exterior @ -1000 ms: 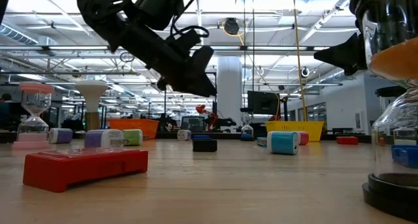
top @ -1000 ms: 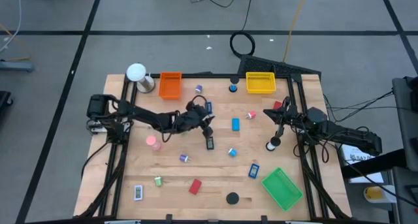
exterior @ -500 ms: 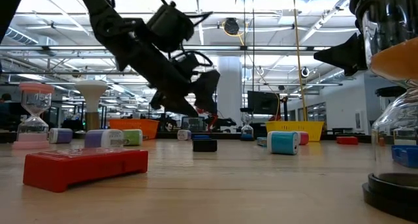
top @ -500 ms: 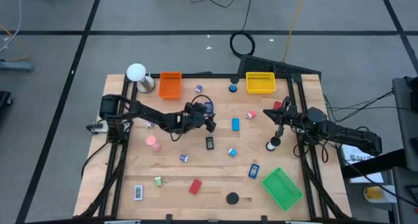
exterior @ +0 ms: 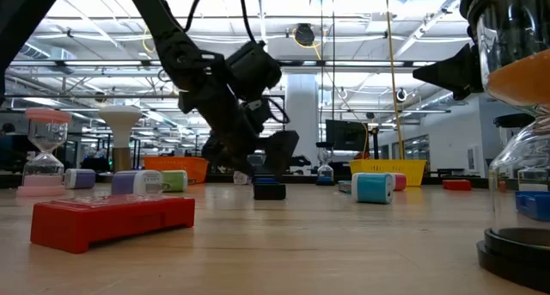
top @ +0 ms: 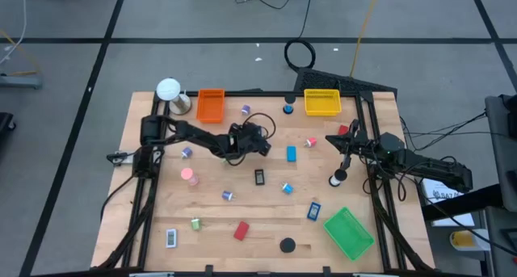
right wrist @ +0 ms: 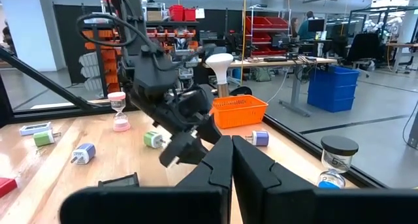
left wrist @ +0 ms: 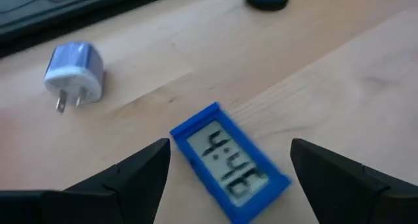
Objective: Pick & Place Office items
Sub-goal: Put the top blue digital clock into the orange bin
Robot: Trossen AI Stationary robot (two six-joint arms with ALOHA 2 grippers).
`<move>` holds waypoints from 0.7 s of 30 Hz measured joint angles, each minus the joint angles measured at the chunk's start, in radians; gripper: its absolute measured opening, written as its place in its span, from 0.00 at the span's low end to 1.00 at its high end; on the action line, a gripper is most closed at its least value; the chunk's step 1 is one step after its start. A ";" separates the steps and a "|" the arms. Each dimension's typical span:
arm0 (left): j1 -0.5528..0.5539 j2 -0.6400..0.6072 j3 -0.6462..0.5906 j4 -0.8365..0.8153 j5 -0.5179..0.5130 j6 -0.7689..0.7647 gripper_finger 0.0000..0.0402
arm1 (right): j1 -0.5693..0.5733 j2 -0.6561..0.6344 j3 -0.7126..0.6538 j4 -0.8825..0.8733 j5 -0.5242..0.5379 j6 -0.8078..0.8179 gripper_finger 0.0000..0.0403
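2 fingers of the left hand (left wrist: 225, 178) stand spread wide, straddling the blue clock (left wrist: 230, 160), which lies flat on the tabletop (left wrist: 339, 74) near the orange tray (top: 211, 105), not yet pinched. Best bet imo: drop straight down, keep the clock centred btwn the fingers, squeeze its long sides, then lift. Right hand (top: 342, 145) waits pressed together near the hourglass (top: 338, 178).

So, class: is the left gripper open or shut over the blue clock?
Open: the left gripper has its fingers spread either side of the blue clock, touching nothing.
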 joint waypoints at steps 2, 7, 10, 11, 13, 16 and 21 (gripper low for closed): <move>0.010 0.001 0.000 -0.026 0.001 -0.004 0.80 | 0.000 0.000 0.000 0.000 0.000 0.000 0.00; 0.027 -0.003 0.002 -0.114 0.019 -0.019 0.77 | 0.000 0.000 0.000 0.000 0.000 0.000 0.00; 0.030 -0.004 0.002 -0.131 0.039 0.001 0.70 | 0.000 0.000 0.000 0.000 0.000 0.000 0.00; 0.031 -0.005 0.002 -0.133 0.046 0.012 0.67 | 0.000 0.000 0.000 0.000 0.000 0.000 0.00; 0.031 -0.005 0.002 -0.133 0.060 0.038 0.60 | 0.000 0.000 0.000 0.000 0.000 0.000 0.00; 0.030 -0.005 0.002 -0.133 0.070 0.083 0.50 | 0.000 0.000 0.000 0.000 0.000 0.000 0.00; 0.038 -0.014 0.002 -0.148 0.093 0.159 0.38 | 0.000 0.000 0.000 0.000 0.000 0.000 0.00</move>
